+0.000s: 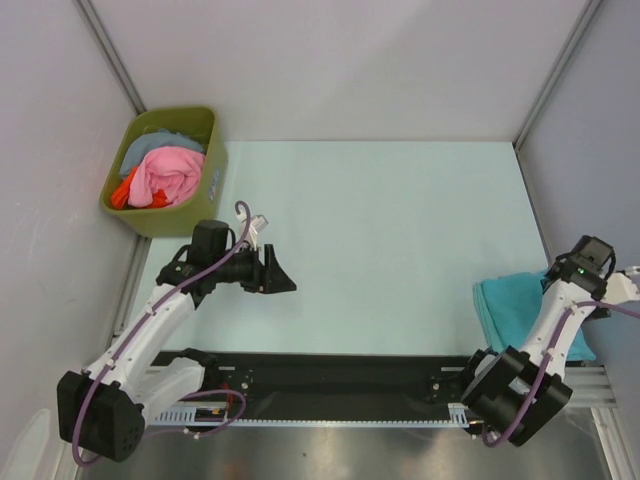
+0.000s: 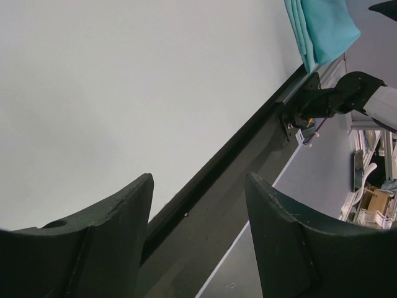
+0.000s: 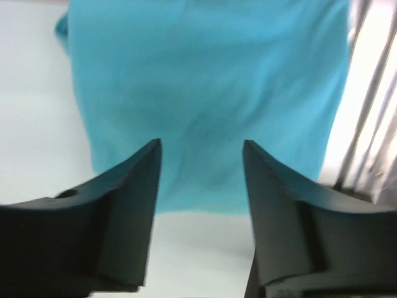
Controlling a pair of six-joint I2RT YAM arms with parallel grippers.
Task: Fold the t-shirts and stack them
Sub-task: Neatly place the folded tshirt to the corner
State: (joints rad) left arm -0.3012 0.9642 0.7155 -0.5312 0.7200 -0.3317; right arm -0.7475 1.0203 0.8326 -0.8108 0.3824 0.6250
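A folded stack of turquoise-teal t-shirts (image 1: 512,303) lies at the table's right edge, near the front. It fills the upper part of the right wrist view (image 3: 205,93) and shows far off in the left wrist view (image 2: 322,25). My right gripper (image 3: 201,149) is open and empty, well above the table at one edge of the stack. In the top view its fingers are hidden under the wrist (image 1: 588,258). My left gripper (image 1: 283,275) is open and empty over bare table at the left, also seen in the left wrist view (image 2: 198,183).
An olive-green bin (image 1: 205,130) stands at the back left corner and holds pink, orange and grey-blue cloth. The black front rail (image 1: 330,385) runs between the arm bases. Grey walls close the table on three sides.
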